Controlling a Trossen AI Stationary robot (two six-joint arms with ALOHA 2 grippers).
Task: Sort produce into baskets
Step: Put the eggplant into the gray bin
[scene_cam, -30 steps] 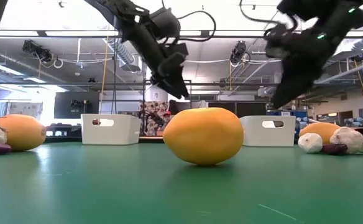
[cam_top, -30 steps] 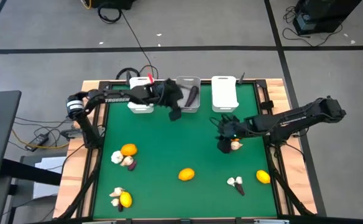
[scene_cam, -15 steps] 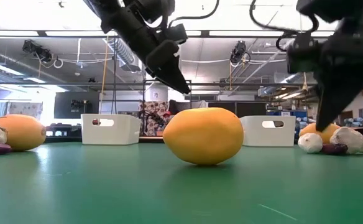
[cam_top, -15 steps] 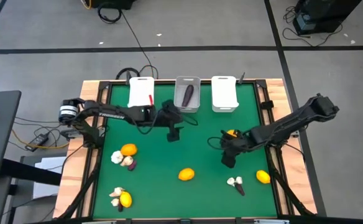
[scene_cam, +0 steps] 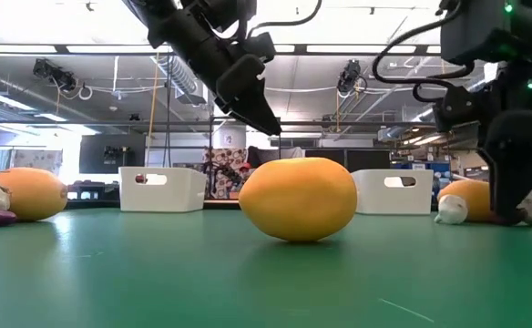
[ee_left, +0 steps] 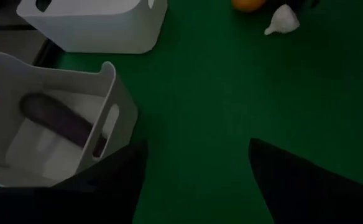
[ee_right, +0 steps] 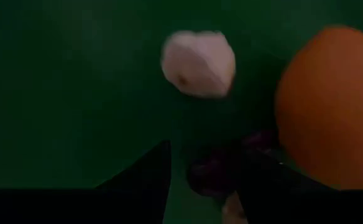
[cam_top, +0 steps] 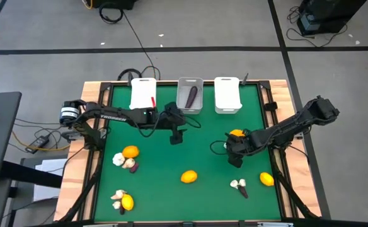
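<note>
Three bins stand along the far edge: white [cam_top: 142, 93], greyish [cam_top: 190, 94] with a purple eggplant [cam_top: 192, 96] lying in it, and white [cam_top: 227, 93]. My left gripper [cam_top: 176, 137] is open and empty above the cloth, just near of the greyish bin [ee_left: 51, 124]. My right gripper [cam_top: 234, 157] is open and low at a small pile right of centre: a citrus [ee_right: 327, 106], a garlic bulb [ee_right: 198, 63] and a purple eggplant [ee_right: 215, 171]. Its fingers stand on either side of that eggplant. I cannot tell whether they touch it.
A citrus [cam_top: 189, 177] lies mid-table. A citrus [cam_top: 130, 151], garlic [cam_top: 118, 159] and eggplant [cam_top: 131, 164] lie at the left. Garlic [cam_top: 118, 197] and citrus [cam_top: 128, 202] lie near left. Garlic [cam_top: 235, 184], eggplant [cam_top: 242, 189] and citrus [cam_top: 267, 180] lie near right.
My left gripper has drawn back from the bins toward the table's near edge, then kept still. My right gripper has gone toward the near edge and down, low beside the pile. The citrus now shows beside its arm.
</note>
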